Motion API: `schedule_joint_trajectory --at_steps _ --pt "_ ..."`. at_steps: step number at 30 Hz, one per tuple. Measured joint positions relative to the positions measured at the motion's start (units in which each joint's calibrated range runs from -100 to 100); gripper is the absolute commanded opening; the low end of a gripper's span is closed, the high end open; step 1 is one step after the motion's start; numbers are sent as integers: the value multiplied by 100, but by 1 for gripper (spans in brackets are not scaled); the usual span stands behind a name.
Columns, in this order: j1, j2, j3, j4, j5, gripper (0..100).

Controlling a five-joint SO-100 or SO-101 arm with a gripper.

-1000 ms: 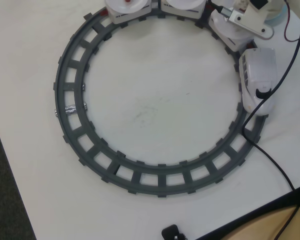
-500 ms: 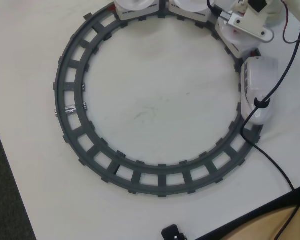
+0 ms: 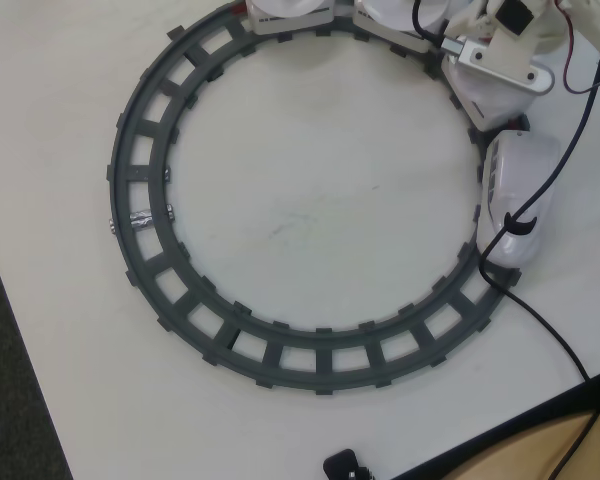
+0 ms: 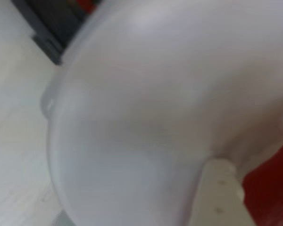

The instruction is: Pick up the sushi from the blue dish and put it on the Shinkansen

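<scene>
The white Shinkansen rides the right side of the grey ring track, its trailing cars curving off the top edge. My gripper hangs over the car just behind the nose car. The wrist view is blurred and filled by a round white disc of the train, very close. Along its bottom edge a white finger shows with the red sushi pressed against its inner side, so my gripper appears shut on the sushi. The blue dish is hidden.
A black cable runs from the arm across the nose car and track to the lower right. The table ends at dark floor on the left and at a wooden surface lower right. A small black object sits at the bottom edge.
The train has run clockwise: its nose car moved down the right side of the track and the disc cars shifted right. My gripper stayed above the car behind the nose.
</scene>
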Motion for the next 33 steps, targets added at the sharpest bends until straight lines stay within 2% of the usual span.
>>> schedule_joint_trajectory --at_steps 5,13,23,28,33 --pt "39 0 -9 157 -37 35" --pt "-16 -893 423 175 -471 35" --pt "-709 -3166 2017 175 -821 34" --pt "-685 -4421 2575 175 -1176 34" --pt "-740 -5794 2981 175 -1271 34"
